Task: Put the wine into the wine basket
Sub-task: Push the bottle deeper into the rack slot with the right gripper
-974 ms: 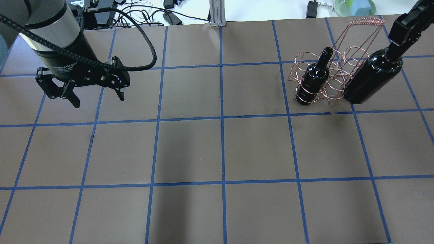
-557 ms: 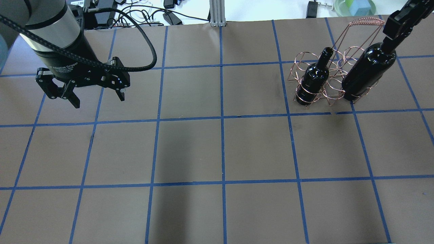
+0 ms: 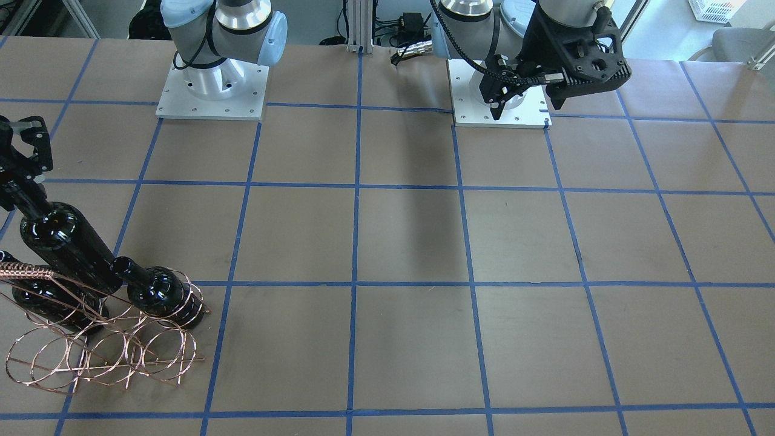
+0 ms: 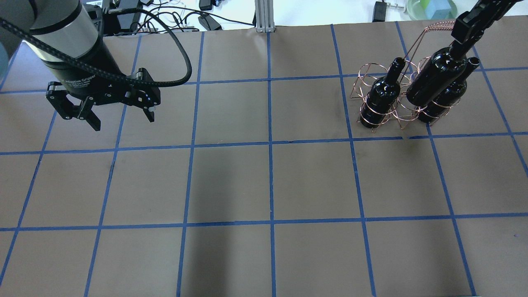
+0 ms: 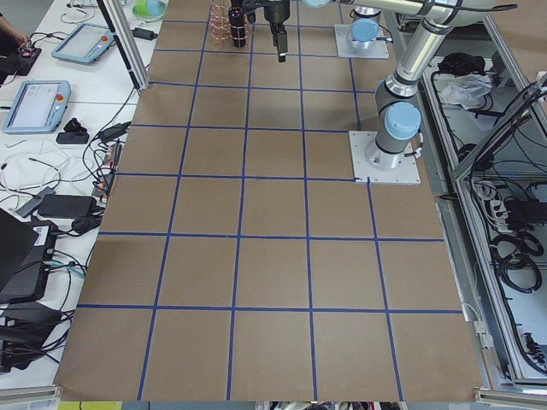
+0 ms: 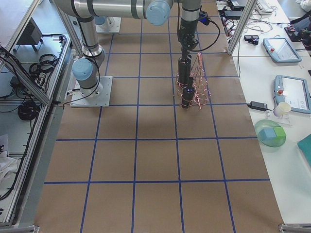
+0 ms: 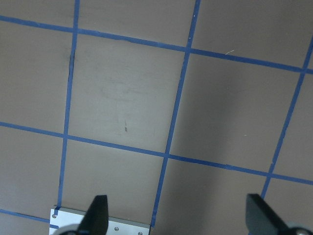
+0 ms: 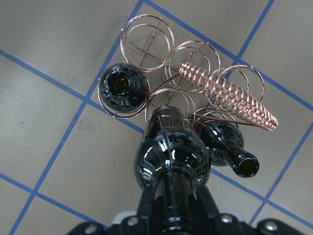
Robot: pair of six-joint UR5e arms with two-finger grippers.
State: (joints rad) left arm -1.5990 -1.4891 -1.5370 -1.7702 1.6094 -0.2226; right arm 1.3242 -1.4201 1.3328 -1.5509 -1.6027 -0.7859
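Observation:
My right gripper (image 4: 464,31) is shut on the neck of a glossy black wine bottle (image 4: 433,80) and holds it upright over the copper wire basket (image 4: 365,74). The bottle's base hangs between two other black bottles that stand in the basket's loops, one on the left (image 4: 379,99) and one on the right (image 4: 447,95). In the right wrist view the held bottle (image 8: 171,156) is over the middle loop, beside the twisted handle (image 8: 230,98). I cannot tell whether its base is inside a loop. My left gripper (image 4: 122,121) is open and empty, far to the left.
The table (image 4: 268,185) is brown paper with a blue tape grid. Cables and a metal post (image 4: 264,16) lie along the far edge. A green bowl with blocks (image 4: 431,8) sits beyond the basket. The arm bases (image 3: 212,91) stand at the robot's side.
My right gripper has carried the bottle left and farther back, over the basket's middle. This uncovered the bottle standing in the right loop. The left gripper has barely shifted.

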